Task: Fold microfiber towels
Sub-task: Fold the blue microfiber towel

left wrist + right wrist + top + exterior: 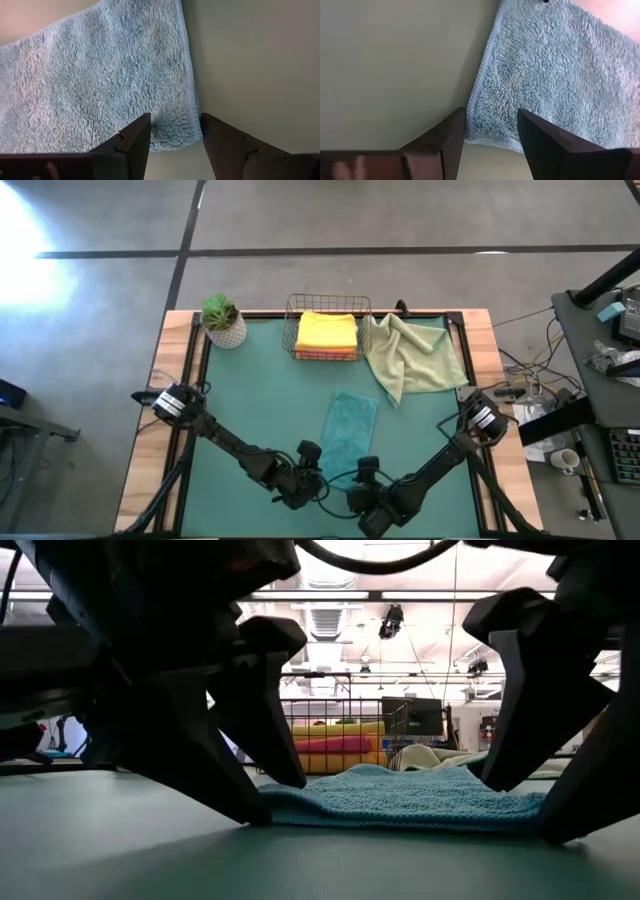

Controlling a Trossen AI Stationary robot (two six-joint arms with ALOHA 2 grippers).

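A teal towel [348,425], folded into a long strip, lies flat on the green mat [260,400] at the table's middle, its short end toward the near edge. My left gripper [175,135] stands open, slanting down, with the towel's near left corner [187,137] between its fingers. My right gripper [490,130] is open over the near right corner [472,132] in the same way. In the low view both grippers [275,798] [530,805] reach down to the towel's near end [400,805]. My left gripper has one fingertip [250,815] down at the mat beside the towel's edge and the other [292,778] just over the towel; whether either touches the cloth I cannot tell. My right gripper's fingertips [500,780] stand likewise at the other corner; touch cannot be told.
A wire basket [328,328] at the far edge holds a stack of folded towels, yellow [326,333] on top. A pale sage green towel [410,355] lies crumpled beside it at the back right. A potted plant [222,320] stands at the back left.
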